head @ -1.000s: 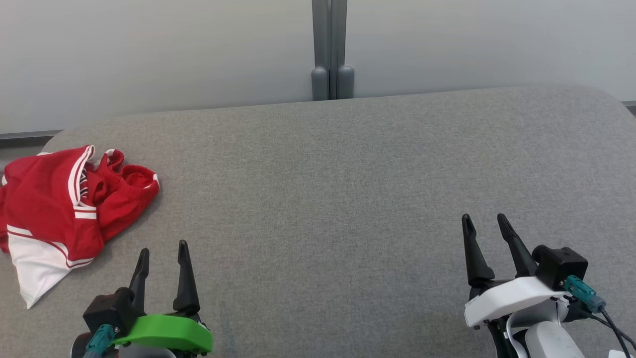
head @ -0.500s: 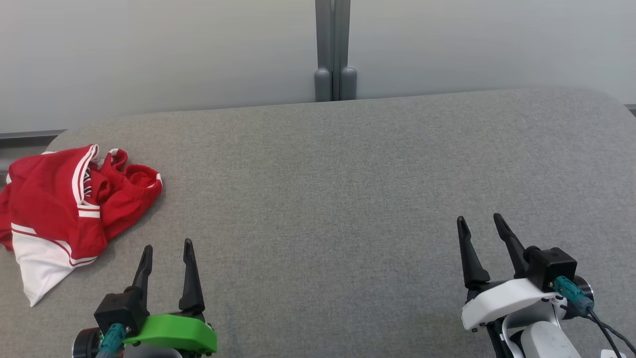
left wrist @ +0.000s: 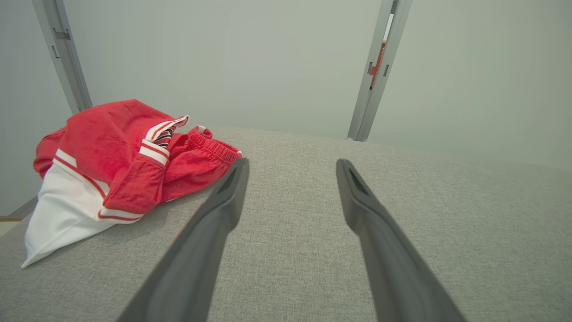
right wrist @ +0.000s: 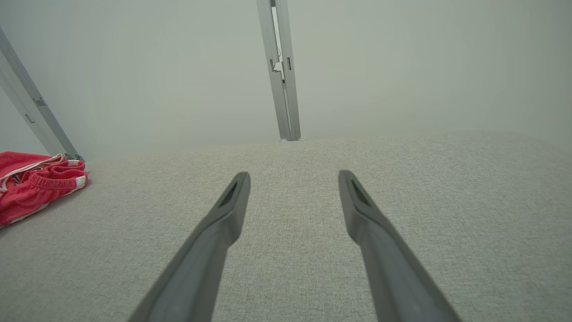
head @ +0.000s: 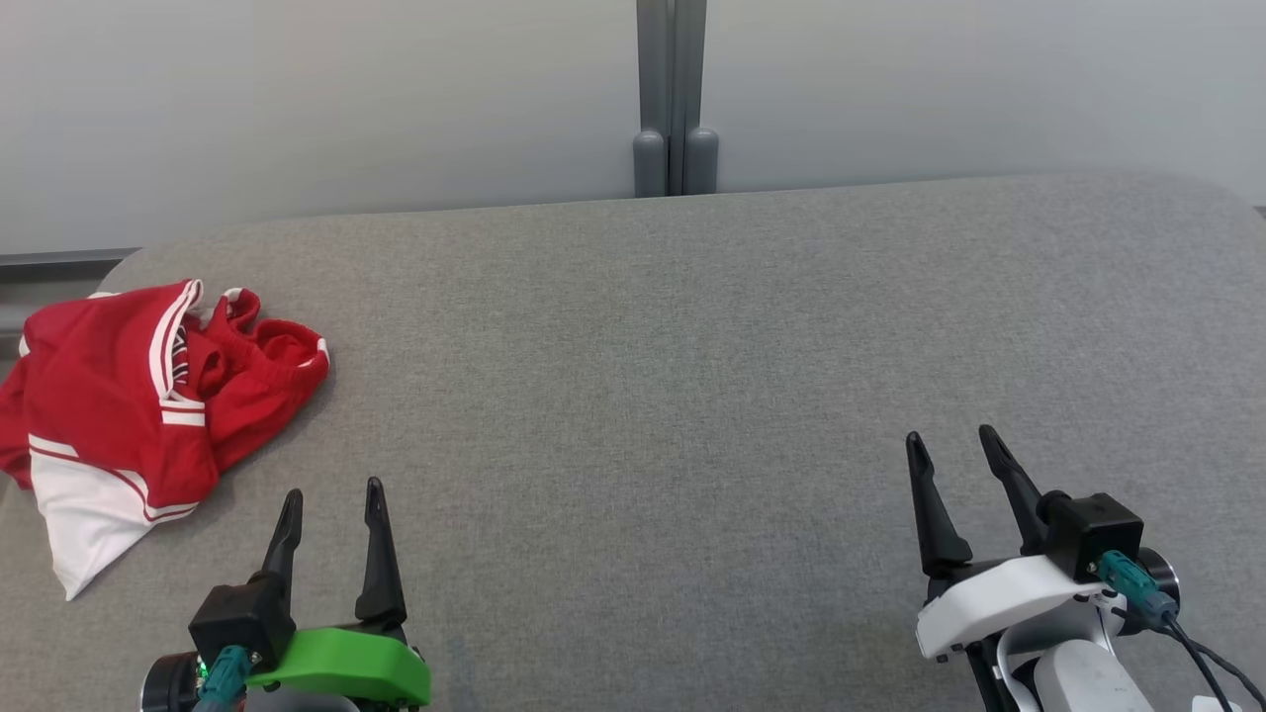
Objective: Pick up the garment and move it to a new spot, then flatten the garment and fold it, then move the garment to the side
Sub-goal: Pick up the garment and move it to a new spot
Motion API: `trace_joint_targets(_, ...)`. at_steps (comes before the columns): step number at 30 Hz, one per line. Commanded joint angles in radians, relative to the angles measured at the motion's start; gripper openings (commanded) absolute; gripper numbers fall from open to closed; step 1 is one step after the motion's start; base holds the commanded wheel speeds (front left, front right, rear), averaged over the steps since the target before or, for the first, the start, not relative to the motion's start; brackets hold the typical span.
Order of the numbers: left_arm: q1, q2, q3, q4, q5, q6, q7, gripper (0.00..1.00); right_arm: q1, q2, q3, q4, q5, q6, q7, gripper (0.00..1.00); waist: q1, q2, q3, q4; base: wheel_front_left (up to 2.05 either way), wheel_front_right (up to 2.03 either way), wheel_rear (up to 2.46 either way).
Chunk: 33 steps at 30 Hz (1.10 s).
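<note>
A crumpled red garment (head: 129, 396) with white stripes and a white panel lies bunched at the far left edge of the grey table (head: 692, 376). It also shows at the left of the left wrist view as the garment (left wrist: 120, 165), and at the left edge of the right wrist view as the garment (right wrist: 35, 190). My left gripper (head: 331, 494) hovers open just right of and nearer than the heap, nothing between its fingers. My right gripper (head: 951, 445) stands open over bare table at the lower right, far from the cloth. Both sets of jaws are spread wide in the wrist views.
A pale wall runs behind the table, with a grey vertical post (head: 675, 99) at its middle and another post (left wrist: 65, 53) at the left. The table's far corners are rounded; the garment sits close to the left edge (head: 20, 494).
The whole head picture has shifted slightly right, so the camera moved. Both grippers have stayed nearly in place. The garment lies as before.
</note>
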Motion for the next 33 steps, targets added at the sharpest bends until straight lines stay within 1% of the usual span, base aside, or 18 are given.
trace_joint_targets(1,-0.004,0.007,-0.002,0.003,-0.006,-0.003,-0.004,1.00,-0.001,-0.004,-0.002,0.001,-0.001,0.000,-0.004,1.00,0.0000,0.0000,0.001,0.007,0.00,0.00,0.00)
trace_joint_targets(5,-0.020,0.006,-0.007,0.008,-0.006,-0.003,-0.006,1.00,0.003,-0.004,0.000,-0.004,-0.006,0.000,-0.005,1.00,0.0000,0.0000,0.003,0.051,0.00,0.00,0.00)
trace_joint_targets(7,-0.022,0.005,-0.012,0.011,-0.006,-0.003,-0.006,1.00,0.007,-0.004,-0.004,-0.007,-0.006,0.000,-0.006,1.00,0.0000,0.0000,0.002,0.087,0.00,0.00,0.00)
trace_joint_targets(13,-0.004,0.008,-0.009,-0.002,-0.007,0.011,-0.009,1.00,0.008,-0.004,-0.005,-0.015,-0.007,0.000,-0.008,1.00,0.0000,0.0000,-0.001,0.211,0.00,0.00,0.00)
trace_joint_targets(19,0.018,0.021,-0.002,-0.020,-0.011,0.021,-0.002,1.00,0.017,-0.004,0.006,-0.018,0.003,0.000,-0.007,1.00,0.0000,0.0000,-0.006,0.354,0.00,0.00,0.00)
trace_joint_targets(25,0.038,0.033,0.009,-0.044,-0.022,0.032,0.006,1.00,0.008,-0.004,0.017,-0.016,0.012,0.000,-0.008,1.00,0.0000,0.0000,-0.005,0.469,0.00,0.00,0.00)
trace_joint_targets(33,0.084,0.032,0.057,-0.094,-0.046,0.061,-0.012,1.00,-0.053,-0.005,0.090,0.003,0.001,0.000,0.005,1.00,0.0000,0.0000,0.032,0.495,0.00,0.00,0.00)
